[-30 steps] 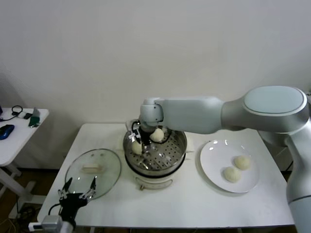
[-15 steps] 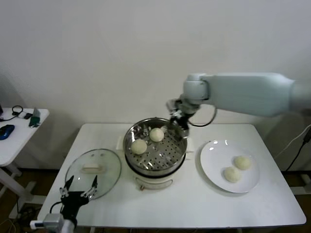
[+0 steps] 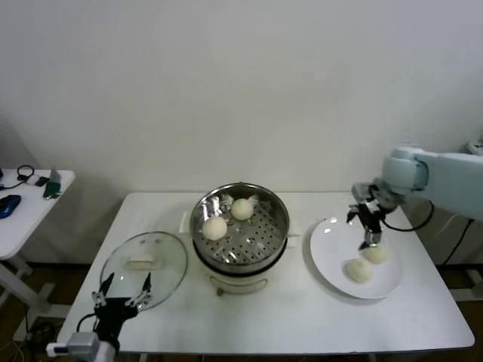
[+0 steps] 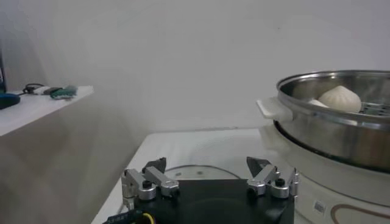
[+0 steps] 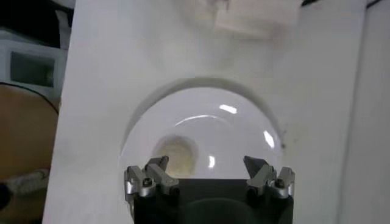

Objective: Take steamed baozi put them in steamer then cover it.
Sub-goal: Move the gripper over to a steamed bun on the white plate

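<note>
Hovering over the plate (image 3: 332, 260) at the counter's (image 3: 302, 317) right edge, the right gripper (image 3: 367, 226) has jaws released above two baozi (image 3: 361, 270). Two more sit in the steamer (image 3: 240, 225); the cover (image 3: 144, 261) lies left, near the parked, spread left gripper (image 3: 121, 294).

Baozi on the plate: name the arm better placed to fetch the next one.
Right. Its end effector is open directly above the plate and the two baozi left there. The left end effector sits at the table's near-left edge by the cover, with the steamer in between.
</note>
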### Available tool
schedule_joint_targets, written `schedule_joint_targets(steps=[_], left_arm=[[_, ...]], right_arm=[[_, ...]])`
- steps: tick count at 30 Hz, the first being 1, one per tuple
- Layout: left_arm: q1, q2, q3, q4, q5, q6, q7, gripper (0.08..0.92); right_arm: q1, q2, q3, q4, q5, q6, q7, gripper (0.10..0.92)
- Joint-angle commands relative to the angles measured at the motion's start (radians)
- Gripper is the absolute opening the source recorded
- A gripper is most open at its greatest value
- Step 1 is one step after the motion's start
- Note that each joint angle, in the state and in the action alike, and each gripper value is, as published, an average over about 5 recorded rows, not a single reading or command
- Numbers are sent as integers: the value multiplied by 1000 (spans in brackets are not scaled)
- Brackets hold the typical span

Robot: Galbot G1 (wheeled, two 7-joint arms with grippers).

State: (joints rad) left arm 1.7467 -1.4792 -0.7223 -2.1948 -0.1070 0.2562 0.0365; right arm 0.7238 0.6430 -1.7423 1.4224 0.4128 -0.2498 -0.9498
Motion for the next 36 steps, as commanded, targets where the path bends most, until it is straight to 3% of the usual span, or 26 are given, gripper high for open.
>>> schedule_joint_targets(steps=[1,12,27,36], left_arm=[[13,-6,-3,0,3,-6,-2,823],[27,-14,-6,-14,11,-8,-2,823],[25,-13,-7,-12,10,-8,-3,823],[25,-14,-4,-13,14,-7,-3,823]], right_arm=[[-290,-90,169,-62,-133,-6,11,823],[-428,-23,307,-169,-189,-29,54,823],[-488,3,385,-204,-187,-27,56,816],[-444,1,377,-194,-192,-6,42,655]])
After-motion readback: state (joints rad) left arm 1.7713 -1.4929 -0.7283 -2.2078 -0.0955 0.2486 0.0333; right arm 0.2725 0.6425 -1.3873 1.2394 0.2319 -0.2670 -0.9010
